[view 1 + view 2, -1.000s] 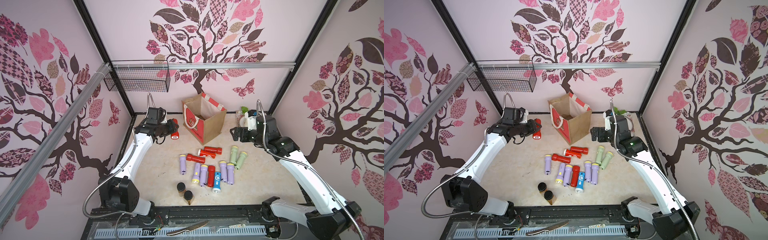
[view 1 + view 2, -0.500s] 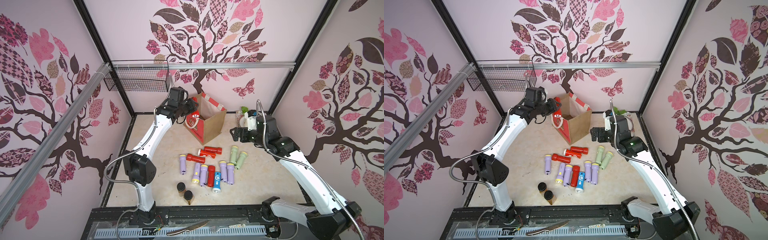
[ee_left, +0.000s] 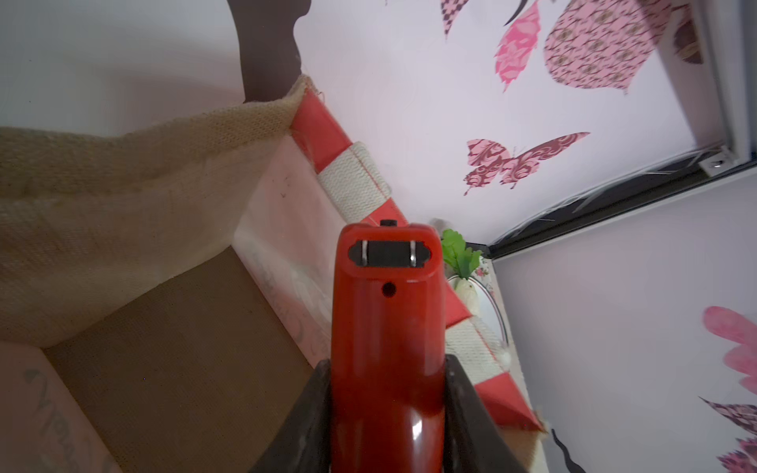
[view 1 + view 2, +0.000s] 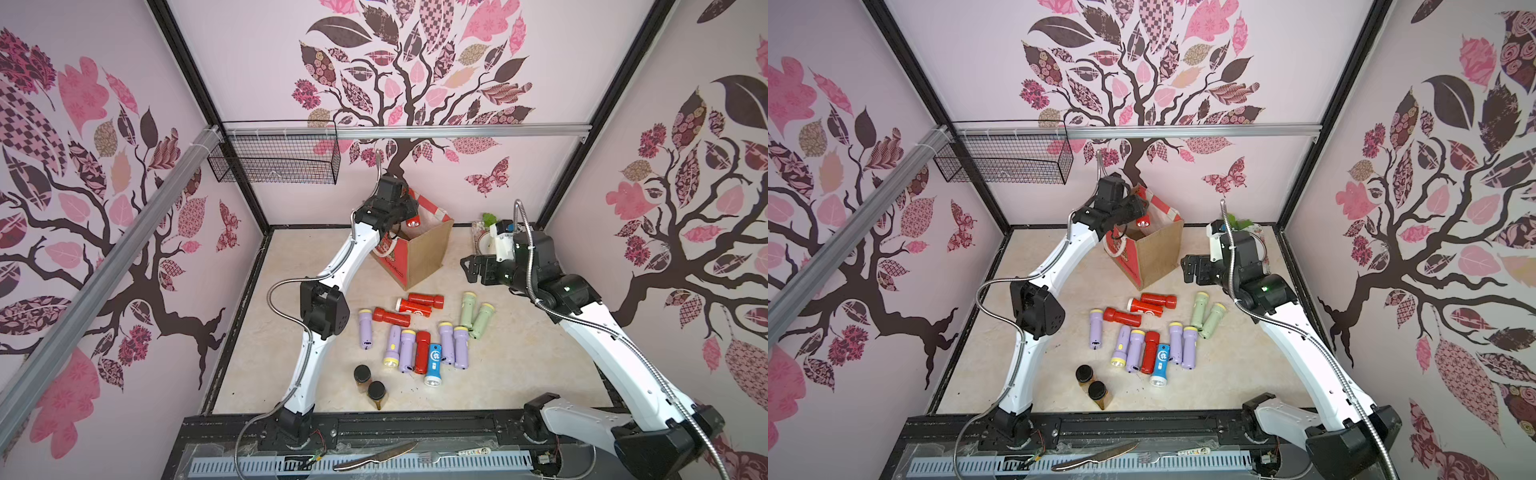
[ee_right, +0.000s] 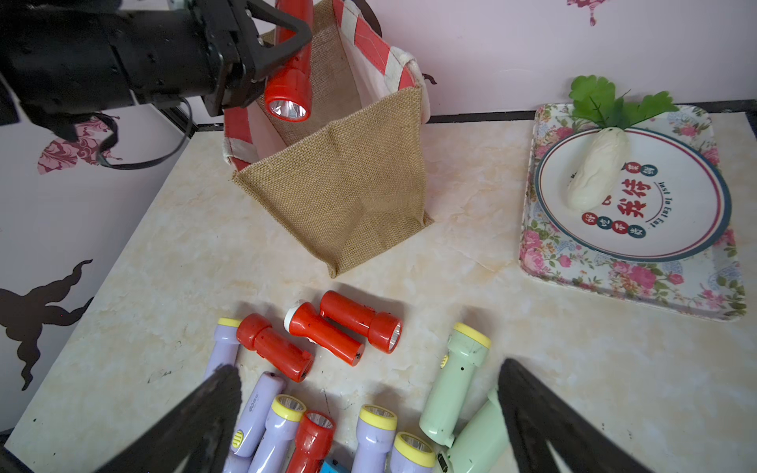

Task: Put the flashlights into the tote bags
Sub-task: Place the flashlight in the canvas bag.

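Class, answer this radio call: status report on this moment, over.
Left gripper shut on red flashlight, over tote bag mouth. Right gripper open, empty, near loose flashlights. Nothing in the way.

bag (image 4: pixel 419 259): back-centre of bench (image 4: pixel 519 374) | flashlights (image 4: pixel 422 351): scattered mid-bench, before bag | lone flashlight (image 4: pixel 412 222): above bag's opening | jars (image 4: pixel 362 374): near front edge | tray (image 5: pixel 631 278): back-right corner

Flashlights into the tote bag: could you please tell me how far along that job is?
Done: nothing yet; the bag shows a bare floor. In hand: the left gripper holds a red flashlight over its mouth. Left: twelve flashlights lie on the table near the open right gripper.
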